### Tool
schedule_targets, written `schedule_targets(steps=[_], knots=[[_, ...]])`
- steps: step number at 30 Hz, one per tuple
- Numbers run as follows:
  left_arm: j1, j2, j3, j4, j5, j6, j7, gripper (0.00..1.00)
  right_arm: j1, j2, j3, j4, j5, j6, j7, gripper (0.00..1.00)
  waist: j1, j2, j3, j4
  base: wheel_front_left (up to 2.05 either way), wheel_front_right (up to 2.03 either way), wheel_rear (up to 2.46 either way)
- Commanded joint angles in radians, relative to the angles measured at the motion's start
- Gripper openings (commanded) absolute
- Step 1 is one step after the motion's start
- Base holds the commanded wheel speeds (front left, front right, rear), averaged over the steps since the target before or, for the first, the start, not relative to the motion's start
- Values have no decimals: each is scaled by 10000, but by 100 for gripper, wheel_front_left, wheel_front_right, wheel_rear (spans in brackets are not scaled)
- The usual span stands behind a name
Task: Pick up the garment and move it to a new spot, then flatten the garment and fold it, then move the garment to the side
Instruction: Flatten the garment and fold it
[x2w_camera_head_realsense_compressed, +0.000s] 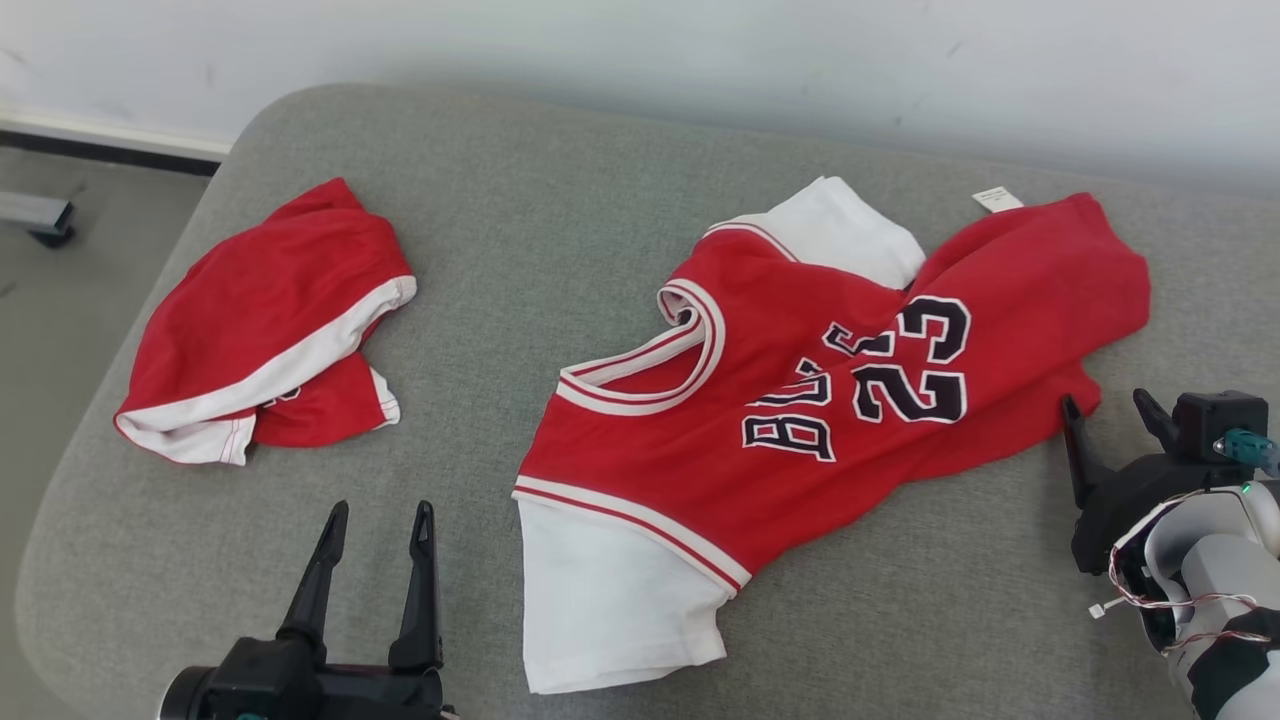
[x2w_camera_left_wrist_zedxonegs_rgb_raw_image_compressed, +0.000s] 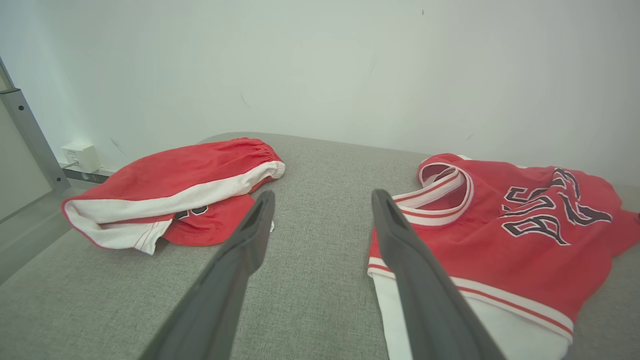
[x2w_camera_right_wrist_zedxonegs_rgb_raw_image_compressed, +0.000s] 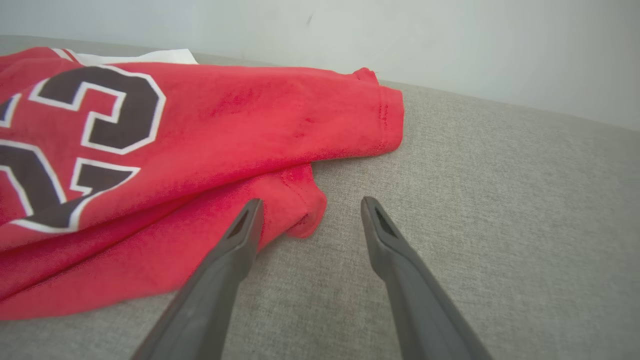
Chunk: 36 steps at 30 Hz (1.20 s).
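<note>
The garment is a red jersey with white sleeves and dark "23" lettering, lying crumpled across the middle and right of the grey cushion. It also appears at the right of the left wrist view and across the left of the right wrist view. My left gripper is open at the lower left, just left of the jersey's white sleeve, holding nothing. My right gripper is open at the right, its fingertips just beside the jersey's lower red hem corner, holding nothing.
Red shorts with white trim lie bunched at the cushion's left. A white wall runs behind the cushion. Floor and the cushion's rounded left edge lie to the left. Bare cushion shows between the two clothes.
</note>
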Motion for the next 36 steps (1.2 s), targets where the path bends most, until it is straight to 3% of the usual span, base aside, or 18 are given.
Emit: schedule_targets(steps=[1, 3, 4, 5, 6, 7, 8, 14, 21, 29, 35, 36], knots=[[-151, -14, -35, -10, -31, -17, -36, 100, -119, 71, -81, 167, -89, 12, 36, 100, 0, 0, 210, 206, 0, 0, 0], [-180, -13, -47, 12, -54, 0, -36, 100, -223, 159, -173, 340, -92, 12, 33, 100, 0, 0, 274, 279, 0, 0, 0], [-201, -14, -50, 31, -62, -4, -36, 100, -268, 196, -214, 432, -89, 12, 41, 50, 0, 0, 298, 308, 0, 0, 0], [-233, -14, -57, 47, -67, -5, -36, 100, -304, 236, -274, 539, -73, 12, 45, 35, 0, 0, 320, 337, 0, 0, 0], [-233, -14, -57, 47, -67, -5, -36, 100, -304, 236, -274, 539, -73, 12, 45, 35, 0, 0, 320, 337, 0, 0, 0], [-259, -14, -59, 60, -61, -6, -36, 100, -321, 292, -311, 658, -50, 12, 75, 5, 0, 0, 335, 361, 0, 0, 0], [-283, -14, -72, 70, -60, -11, -36, 100, -347, 334, -346, 761, -36, 12, 61, 0, 0, 0, 349, 387, 0, 0, 0], [-110, -13, -43, 201, 64, 29, -36, 100, -180, 481, -358, 706, -142, 12, -358, 0, 0, 0, 15, 345, 0, 0, 0], [505, -13, 198, 281, 115, 37, -36, 100, 1045, 500, -411, -721, -61, 12, -537, 0, 0, 0, -904, -249, 0, 0, 0], [1053, -13, 298, 265, 38, 52, -36, 100, 3240, 614, -1023, -3342, -320, 12, -327, 0, 0, 0, -1581, -1014, 0, 0, 0], [1245, -14, 311, 228, 92, 57, -36, 100, 5285, 1007, -2165, -6120, -837, 12, 818, 0, 0, 0, -1776, -1368, 0, 0, 0], [1271, -11, 351, 216, 104, 54, -36, 100, 5970, 1235, -2512, -7079, -988, 12, 1299, 0, 0, 0, -1795, -1436, 0, 0, 0]])
